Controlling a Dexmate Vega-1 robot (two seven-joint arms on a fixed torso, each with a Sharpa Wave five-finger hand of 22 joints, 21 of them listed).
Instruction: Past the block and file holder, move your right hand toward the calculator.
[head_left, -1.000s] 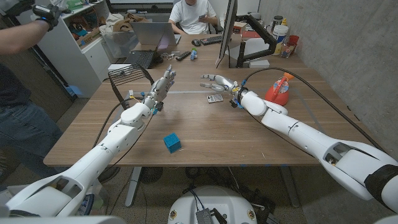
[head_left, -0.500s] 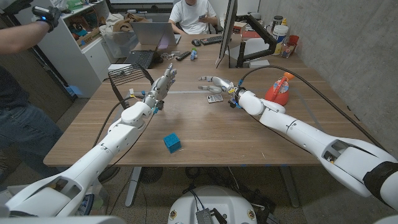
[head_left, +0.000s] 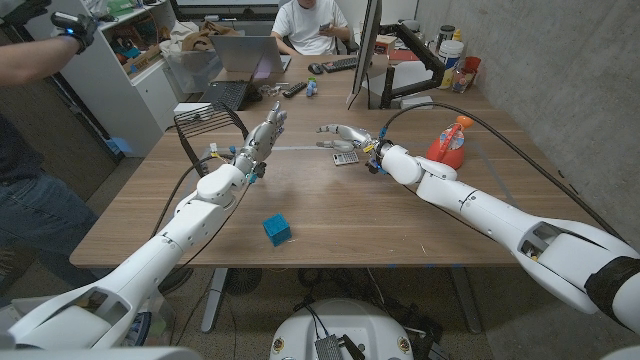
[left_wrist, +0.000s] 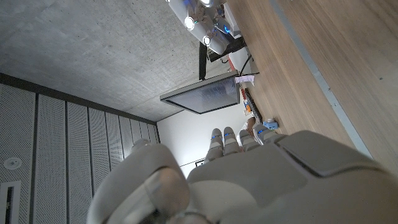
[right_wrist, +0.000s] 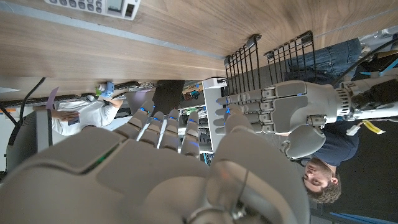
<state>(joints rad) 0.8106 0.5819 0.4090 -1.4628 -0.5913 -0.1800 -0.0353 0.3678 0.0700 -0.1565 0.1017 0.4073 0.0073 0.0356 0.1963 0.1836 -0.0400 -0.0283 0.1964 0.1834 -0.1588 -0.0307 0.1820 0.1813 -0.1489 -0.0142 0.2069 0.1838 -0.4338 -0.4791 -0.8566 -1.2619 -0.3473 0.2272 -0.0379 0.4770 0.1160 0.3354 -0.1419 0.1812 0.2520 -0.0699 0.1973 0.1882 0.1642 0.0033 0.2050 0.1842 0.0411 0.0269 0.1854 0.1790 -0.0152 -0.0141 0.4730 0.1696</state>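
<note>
The small grey calculator (head_left: 346, 158) lies on the wooden table (head_left: 330, 215) past its middle; the right wrist view shows the calculator (right_wrist: 106, 6) too. My right hand (head_left: 345, 134) hovers just beyond and above it, fingers apart and holding nothing; its back (right_wrist: 155, 168) is seen from the wrist. The blue block (head_left: 277, 230) sits nearer the front edge. The black wire file holder (head_left: 207, 125) stands at the left, also seen as the file holder (right_wrist: 267, 59). My left hand (head_left: 263, 136) is raised between holder and calculator, fingers stretched out, empty; it appears as the left hand (right_wrist: 298, 115).
An orange spray bottle (head_left: 452, 142) stands right of my right forearm. A monitor (head_left: 368, 50), a laptop (head_left: 240, 60) and small items crowd the far end, where a person (head_left: 310, 25) sits. Another person (head_left: 30, 120) stands at the left.
My right hand has drifted slightly left and down, staying above the calculator. The left hand, block and file holder have not moved.
</note>
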